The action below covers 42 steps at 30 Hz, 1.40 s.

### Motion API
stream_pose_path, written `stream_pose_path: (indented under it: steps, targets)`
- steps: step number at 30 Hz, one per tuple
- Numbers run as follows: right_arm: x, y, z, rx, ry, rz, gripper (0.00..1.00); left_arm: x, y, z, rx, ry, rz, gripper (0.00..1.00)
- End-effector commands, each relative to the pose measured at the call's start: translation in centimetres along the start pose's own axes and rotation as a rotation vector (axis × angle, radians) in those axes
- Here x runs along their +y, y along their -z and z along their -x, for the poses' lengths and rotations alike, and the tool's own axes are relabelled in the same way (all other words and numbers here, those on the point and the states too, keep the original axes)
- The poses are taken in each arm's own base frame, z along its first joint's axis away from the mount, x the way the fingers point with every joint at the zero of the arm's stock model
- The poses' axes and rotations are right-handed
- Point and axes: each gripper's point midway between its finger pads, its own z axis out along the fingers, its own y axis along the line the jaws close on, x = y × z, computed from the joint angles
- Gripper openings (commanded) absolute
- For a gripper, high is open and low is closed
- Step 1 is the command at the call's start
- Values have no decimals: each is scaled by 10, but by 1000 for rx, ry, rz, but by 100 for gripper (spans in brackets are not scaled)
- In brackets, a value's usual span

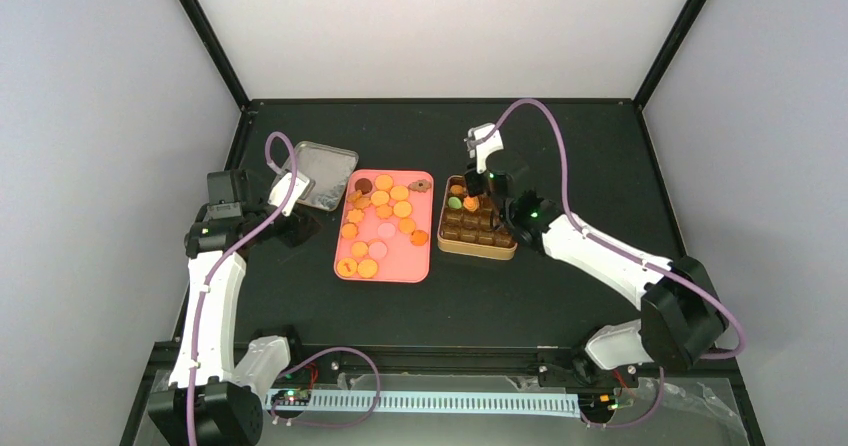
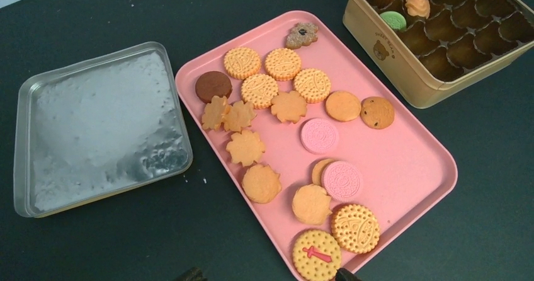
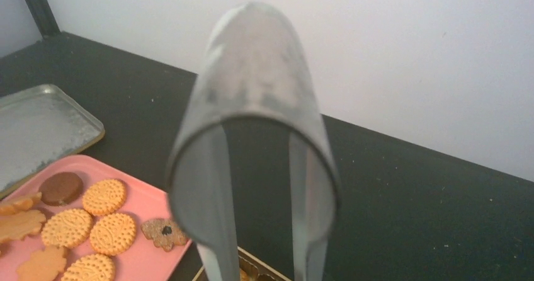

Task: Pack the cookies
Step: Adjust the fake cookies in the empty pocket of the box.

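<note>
Most cookies lie on the pink tray, a few in the gold tin right of it.
Right gripper pinches tongs over the tin; left gripper gapes empty by the silver lid left of the tray.

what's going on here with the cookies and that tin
The right pincer grips metal tongs above the gold tin, where a green cookie already sits in a cup. Most of the cookies lie on the pink tray. The left pincer hangs open by the tray's left side, holding nothing. A silver lid lies beside the tray.
</note>
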Motion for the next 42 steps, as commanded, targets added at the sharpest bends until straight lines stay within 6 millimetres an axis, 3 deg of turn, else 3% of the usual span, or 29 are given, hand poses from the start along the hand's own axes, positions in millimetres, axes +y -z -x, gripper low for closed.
stream_pose_path:
  steps: [1, 7, 13, 17, 26, 36, 42]
  targets:
    - [-8, 11, 32, -96, -48, -19, 33, -5, 5, 6, -32, -17, -19, 55]
    - [-6, -6, 58, -122, -32, -43, 33, -6, 7, 9, -40, -17, -21, 55]
    - [3, -31, 48, -86, -1, -44, 32, -5, 6, 8, -34, -18, -19, 55]
    - [8, -38, 29, -46, 7, -31, 31, -5, 6, 9, -39, -18, -18, 55]
    - [9, -15, 12, -24, -30, 26, 27, -6, 9, 14, -53, -18, -18, 55]
    - [5, 13, 16, -45, -66, 60, 25, -7, 10, 14, -60, -19, -23, 55]
    - [-3, 8, 23, -64, -57, 8, 25, -7, 8, 14, -60, -16, -25, 55]
